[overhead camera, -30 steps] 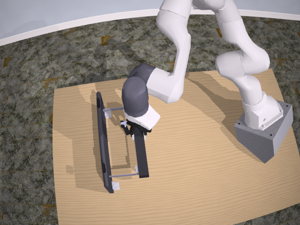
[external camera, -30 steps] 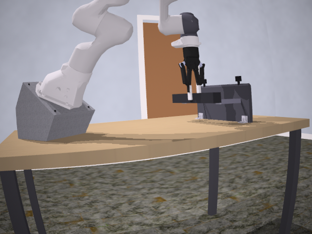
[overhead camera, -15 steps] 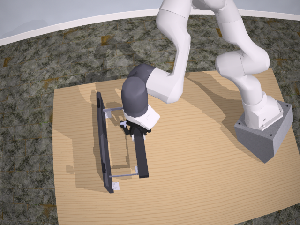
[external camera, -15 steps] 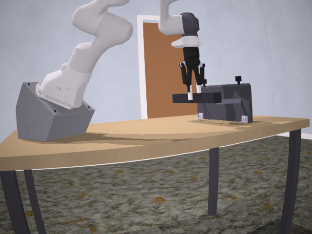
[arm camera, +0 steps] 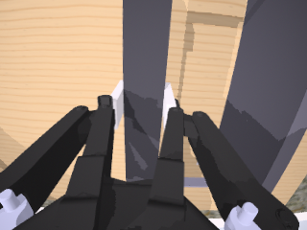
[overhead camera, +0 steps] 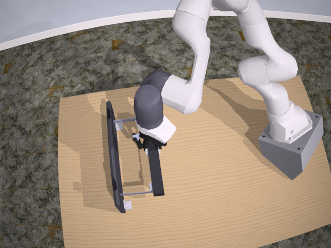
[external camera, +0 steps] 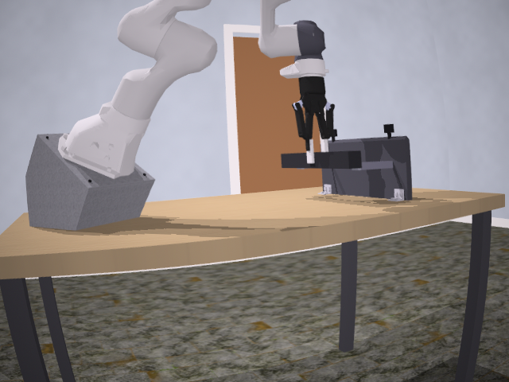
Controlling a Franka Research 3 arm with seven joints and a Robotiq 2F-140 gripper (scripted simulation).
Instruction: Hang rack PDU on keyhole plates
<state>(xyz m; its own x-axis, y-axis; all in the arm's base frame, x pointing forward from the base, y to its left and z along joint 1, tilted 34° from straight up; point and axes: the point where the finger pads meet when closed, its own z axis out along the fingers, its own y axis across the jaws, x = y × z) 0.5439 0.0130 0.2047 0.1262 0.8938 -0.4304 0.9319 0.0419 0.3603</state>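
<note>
From the top view, the hand [overhead camera: 152, 152] points down and is clamped across the middle of the rack PDU [overhead camera: 155, 173], a long dark bar held above the wooden desk [overhead camera: 227, 186]. The wrist housing covers most of the hand, so only bits of the black fingers and their white tips [overhead camera: 146, 151] show at the bar's edges. To the left stands an upright dark backboard [overhead camera: 113, 157], seen almost edge-on. Two thin grey rods reach from the PDU's side toward the board, one near each end [overhead camera: 135, 192]; the upper one [overhead camera: 125, 120] is partly hidden by the wrist. The keyhole plates on the board's face cannot be made out from here. A small white bracket [overhead camera: 128, 204] sits at the board's foot. The arm's grey pedestal [overhead camera: 310, 160] stands at the right of the desk.

From the exterior view, the PDU [external camera: 296, 159] hangs level in the air, gripped between the white pads [external camera: 310, 155]. Its far end overlaps the backboard [external camera: 382, 168], so whether the buttons touch anything cannot be told. Two black knobs [external camera: 388, 129] rise from the board's top edge; the other is partly behind the fingers. A brown door [external camera: 267, 123] stands behind.

From the wrist view, the hand [arm camera: 142, 103] closes narrowly on the PDU [arm camera: 148, 38], a pad on each long side. The backboard [arm camera: 269, 77] runs up the right, cut off by the frame edge.
</note>
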